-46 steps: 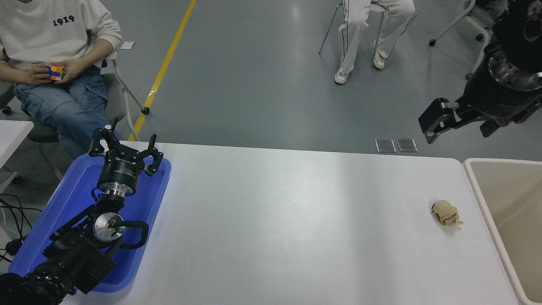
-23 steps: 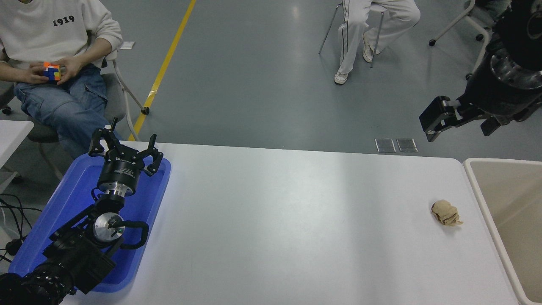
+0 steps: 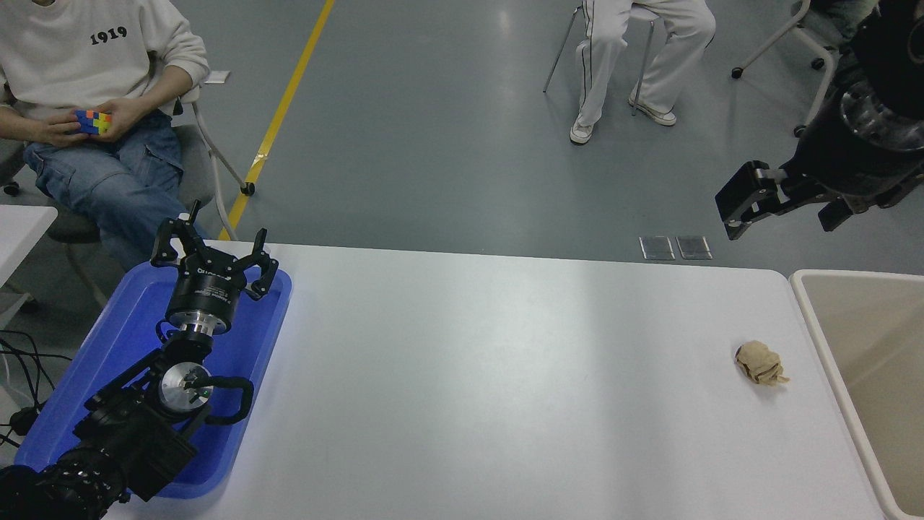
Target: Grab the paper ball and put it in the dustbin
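Sitting on the bench (image 3: 505, 375), paper ball (image 3: 759, 363) just left of dustbin (image 3: 830, 347), nothing between; right gripper (image 3: 738, 206) above, fingers unclear; left gripper (image 3: 213, 254) fingers spread over blue tray (image 3: 108, 347).

Grey polished floor (image 3: 447, 130) fills upper half of frame, w/ soft light glare near top centre. Yellow floor line (image 3: 278, 119) runs diagonally at upper left. Two small metal floor plates (image 3: 675, 248) sit just beyond white table (image 3: 505, 390) edge, right of centre. Seated person in white sweatshirt & jeans (image 3: 86, 108) at upper left, holding a colour cube (image 3: 94, 121). Another seated person in white trousers (image 3: 635, 50) at top centre-right. Chair w/ castors (image 3: 783, 43) at upper right.
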